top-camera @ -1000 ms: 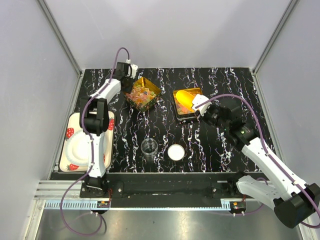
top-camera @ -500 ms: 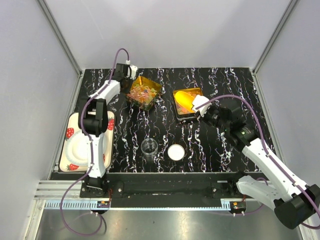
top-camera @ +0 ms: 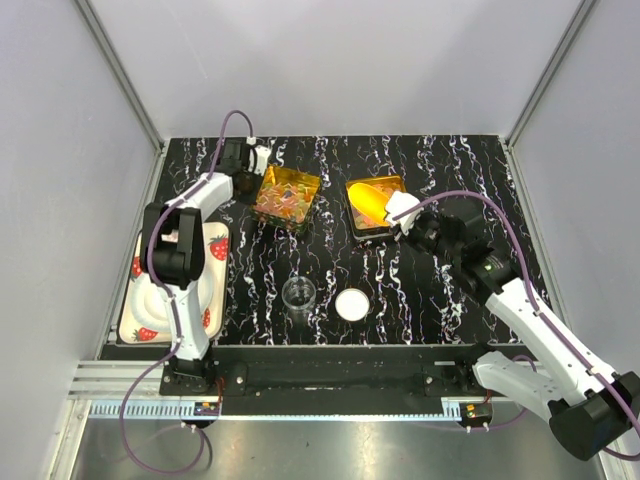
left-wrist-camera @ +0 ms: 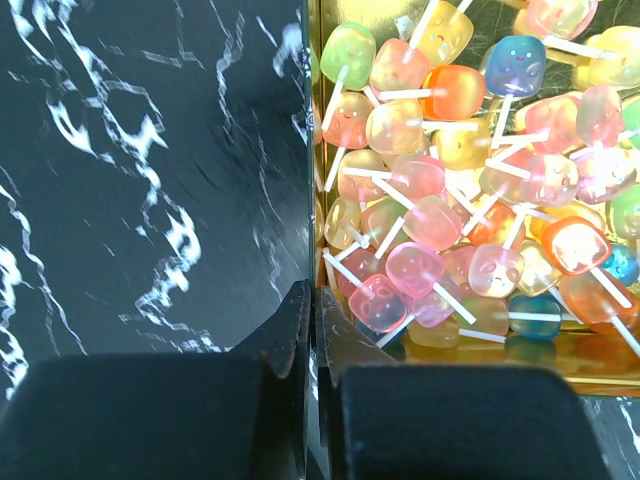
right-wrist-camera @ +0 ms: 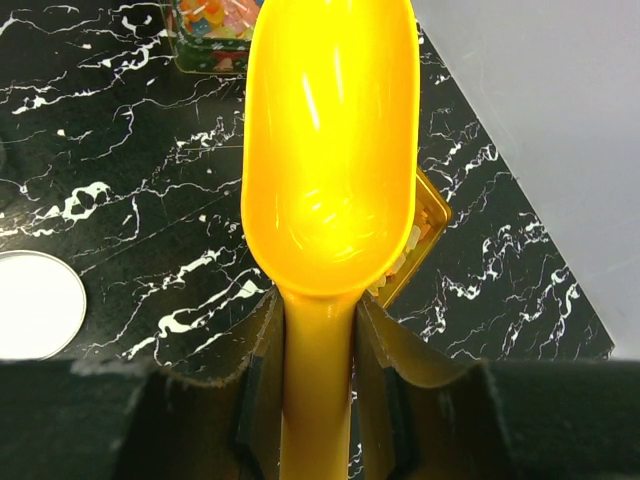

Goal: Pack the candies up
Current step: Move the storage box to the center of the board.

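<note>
Top view: black, white-veined marble tabletop (top-camera: 430, 290), enclosed by grey walls (top-camera: 330, 60). Square gold tin (top-camera: 266, 177) of multicoloured candies (top-camera: 288, 198) stands rear-left.
Left wrist view: left gripper (left-wrist-camera: 312, 310) pinched on that tin's wall. The candies' white sticks show only here.
Right wrist view: right gripper (right-wrist-camera: 318, 330) clamps an empty yellow-orange plastic scoop (right-wrist-camera: 330, 150) above a second gold tin (right-wrist-camera: 432, 212).
</note>
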Controlling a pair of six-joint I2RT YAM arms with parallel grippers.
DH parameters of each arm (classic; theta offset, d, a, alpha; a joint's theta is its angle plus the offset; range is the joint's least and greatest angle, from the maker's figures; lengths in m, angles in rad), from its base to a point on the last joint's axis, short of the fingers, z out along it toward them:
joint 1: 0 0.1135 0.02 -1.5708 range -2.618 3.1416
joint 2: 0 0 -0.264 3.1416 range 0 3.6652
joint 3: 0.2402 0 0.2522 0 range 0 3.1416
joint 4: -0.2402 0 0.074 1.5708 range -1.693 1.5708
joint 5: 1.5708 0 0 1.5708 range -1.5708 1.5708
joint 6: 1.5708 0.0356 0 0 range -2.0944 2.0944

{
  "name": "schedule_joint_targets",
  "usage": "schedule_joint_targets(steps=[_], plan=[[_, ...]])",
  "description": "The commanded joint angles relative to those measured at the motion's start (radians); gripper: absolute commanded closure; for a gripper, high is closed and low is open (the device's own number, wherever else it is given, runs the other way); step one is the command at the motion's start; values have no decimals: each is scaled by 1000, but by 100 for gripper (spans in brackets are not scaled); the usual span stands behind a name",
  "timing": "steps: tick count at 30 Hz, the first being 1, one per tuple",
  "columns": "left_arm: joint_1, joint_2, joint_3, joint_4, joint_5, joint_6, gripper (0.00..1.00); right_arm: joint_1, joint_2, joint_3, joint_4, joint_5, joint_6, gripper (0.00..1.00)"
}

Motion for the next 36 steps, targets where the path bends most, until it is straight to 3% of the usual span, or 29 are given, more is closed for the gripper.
schedule_joint_targets(steps=[1, 22, 30, 36], plan=[[-3, -83, -77, -69, 76, -12, 100, -4, -26, 1, 45, -38, 18, 100], [-15, -421, -401, -38, 127, -26, 100, -4, -72, 1, 16, -112, 30, 100], [-29, -445, -464, -44, 110, -3, 100, -5, -71, 2, 11, -128, 34, 100], [-32, -410, -447, -32, 107, -11, 94, -5, -66, 7, 5, -133, 38, 100]])
